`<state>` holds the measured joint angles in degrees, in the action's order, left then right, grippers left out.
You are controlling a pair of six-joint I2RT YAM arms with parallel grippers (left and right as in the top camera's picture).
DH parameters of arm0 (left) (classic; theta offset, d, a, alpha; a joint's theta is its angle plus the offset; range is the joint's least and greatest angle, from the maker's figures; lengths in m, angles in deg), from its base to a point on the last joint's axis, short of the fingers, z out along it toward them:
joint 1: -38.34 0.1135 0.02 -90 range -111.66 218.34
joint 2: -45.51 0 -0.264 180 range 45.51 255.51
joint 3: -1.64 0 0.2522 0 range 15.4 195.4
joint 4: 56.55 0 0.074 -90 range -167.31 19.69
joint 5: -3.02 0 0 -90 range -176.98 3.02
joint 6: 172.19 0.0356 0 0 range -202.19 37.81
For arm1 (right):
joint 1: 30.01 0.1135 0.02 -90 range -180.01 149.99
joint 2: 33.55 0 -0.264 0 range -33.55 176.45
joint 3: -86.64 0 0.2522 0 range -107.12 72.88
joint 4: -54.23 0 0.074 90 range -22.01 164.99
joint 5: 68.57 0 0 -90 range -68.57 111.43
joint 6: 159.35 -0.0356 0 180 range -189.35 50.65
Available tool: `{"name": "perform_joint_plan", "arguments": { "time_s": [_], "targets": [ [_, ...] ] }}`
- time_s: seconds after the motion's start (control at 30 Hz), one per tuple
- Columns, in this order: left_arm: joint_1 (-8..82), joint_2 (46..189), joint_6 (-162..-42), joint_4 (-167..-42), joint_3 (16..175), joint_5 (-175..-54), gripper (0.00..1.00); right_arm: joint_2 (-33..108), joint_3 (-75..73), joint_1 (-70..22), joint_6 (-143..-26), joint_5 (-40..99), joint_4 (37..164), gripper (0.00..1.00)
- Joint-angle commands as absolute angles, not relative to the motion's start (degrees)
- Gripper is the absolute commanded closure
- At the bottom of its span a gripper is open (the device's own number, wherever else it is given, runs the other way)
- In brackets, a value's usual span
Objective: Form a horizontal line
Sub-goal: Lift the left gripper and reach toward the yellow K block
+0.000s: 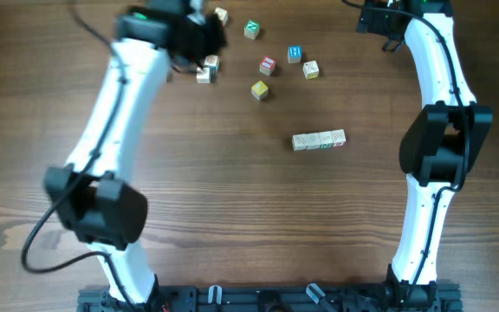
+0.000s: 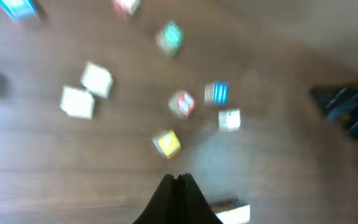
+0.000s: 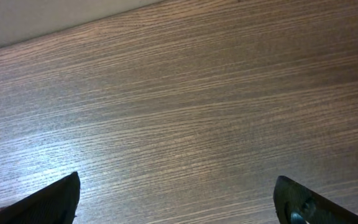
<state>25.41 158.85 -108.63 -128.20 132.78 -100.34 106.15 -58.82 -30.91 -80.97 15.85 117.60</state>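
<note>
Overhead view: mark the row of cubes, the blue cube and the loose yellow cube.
row of cubes (image 1: 319,140): overhead view, middle of the row's top side.
blue cube (image 1: 294,55): overhead view, centre of its top face.
yellow cube (image 1: 260,89): overhead view, centre of its top face.

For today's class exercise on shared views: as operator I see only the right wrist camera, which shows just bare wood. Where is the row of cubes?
Observer: The row of cubes lies between the arms, nearer the right one.
Operator: Any loose cubes?
Observer: Yes, loose cubes are scattered beyond it, farther from the arms' bases.
Operator: And the left arm?
Observer: Its left end effector is shut, above those loose cubes.
</note>
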Motion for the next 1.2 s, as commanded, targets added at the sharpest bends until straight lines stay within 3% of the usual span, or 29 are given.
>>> {"name": "perform_joint_plan", "arguments": {
  "time_s": [0.0,0.17,0.2,0.3,0.37,0.43,0.63,0.73,0.97,1.03,1.17],
  "targets": [
    [31.44,158.0,-103.34,-127.54,137.11,-99.1,0.96,105.76,-58.99,-30.63,-80.2,15.92,117.51,0.0],
    [32.64,163.11,-103.38,-127.98,136.08,-99.14,0.81,105.76,-58.99,-30.63,-80.23,15.92,117.51,0.0],
    [30.98,165.36,-103.36,-128.96,135.34,-99.14,0.57,105.76,-58.99,-30.63,-80.2,15.92,117.51,0.0],
    [27.27,169.23,-103.38,-129.68,135.27,-99.1,0.52,105.76,-58.99,-30.63,-80.2,15.92,117.51,0.0],
    [24.38,172.16,-103.69,-129.75,135.27,-99.12,0.34,105.76,-58.99,-30.63,-80.23,15.94,117.51,0.0],
    [21.15,174.19,-104.08,-129.25,135.27,-98.88,0.28,105.76,-58.99,-30.61,-80.2,15.94,117.51,0.0],
    [12.23,177.34,-117.11,-126.6,131.36,-87.25,0.27,105.76,-58.99,-30.63,-80.23,15.92,117.51,0.0],
    [9.15,177.69,-123.01,-120.83,126.99,-80.34,0.32,105.76,-58.99,-30.63,-80.23,15.92,117.51,0.0],
    [9.04,179.75,-129.37,-116.2,125.85,-75.73,0.32,105.76,-58.99,-30.63,-80.23,15.92,117.51,0.0],
    [8.97,180.49,-129.35,-114.36,125.85,-75.73,0.4,105.76,-58.99,-30.63,-80.23,15.94,117.55,0.0],
    [8.97,180.53,-129.33,-112.72,125.85,-75.73,0.4,105.76,-58.99,-30.63,-79.98,15.92,117.46,0.0]
  ]
}}
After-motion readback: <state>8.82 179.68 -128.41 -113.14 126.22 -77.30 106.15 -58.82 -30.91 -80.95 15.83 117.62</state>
